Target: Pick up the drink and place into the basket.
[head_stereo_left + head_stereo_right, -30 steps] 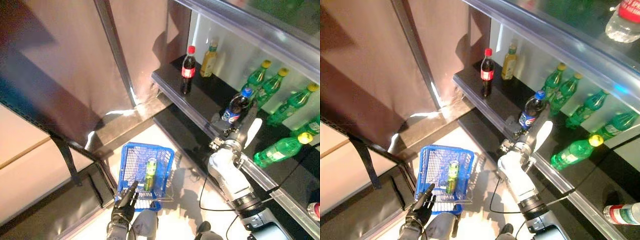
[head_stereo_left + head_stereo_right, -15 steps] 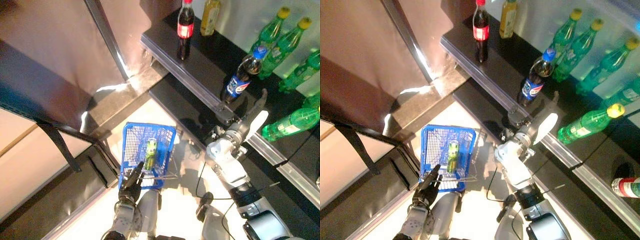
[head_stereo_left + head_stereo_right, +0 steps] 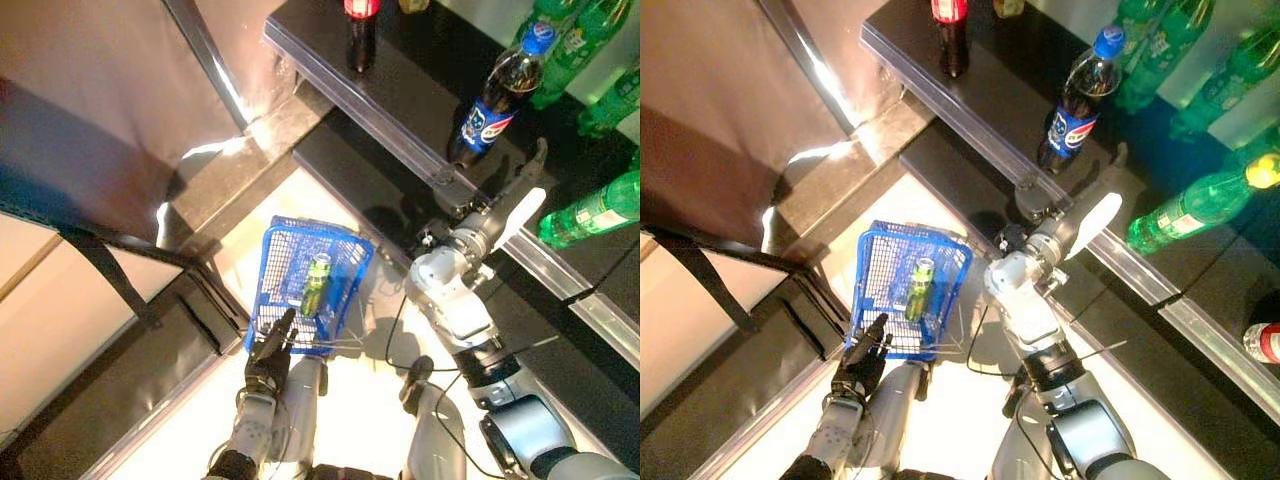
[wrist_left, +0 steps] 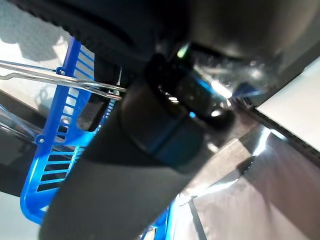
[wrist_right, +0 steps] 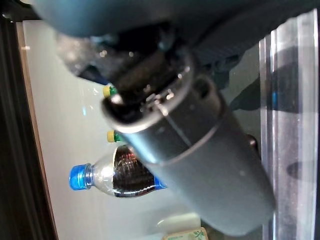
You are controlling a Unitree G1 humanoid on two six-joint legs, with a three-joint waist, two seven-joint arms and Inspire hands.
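Holding the blue basket by its near wire handle, my left hand sits at the lower left; its fingers appear curled round the thin wire, and the left wrist view shows that wire crossing right against the hand with blue mesh past it. Inside the basket lies one green can, roughly central on the mesh floor, tilted along the basket's length.

Moving right, the dark lower shelf carries a red-capped cola bottle near its far left end and, further right, a blue-capped cola bottle upright close to the front lip. Green bottles lie and stand beyond it on the right.

My right hand reaches toward the shelf just below and right of the blue-capped bottle, apart from it. Its fingers look extended and spread, gripping nothing; the right wrist view shows that bottle past the hand with clear space between.

Judgement: one drink is already in the basket, and the step in hand is the approach to the next drink. The next move calls for carrying the right hand up and left until the bottle's body sits between thumb and fingers, then closing without tipping it off the lip.
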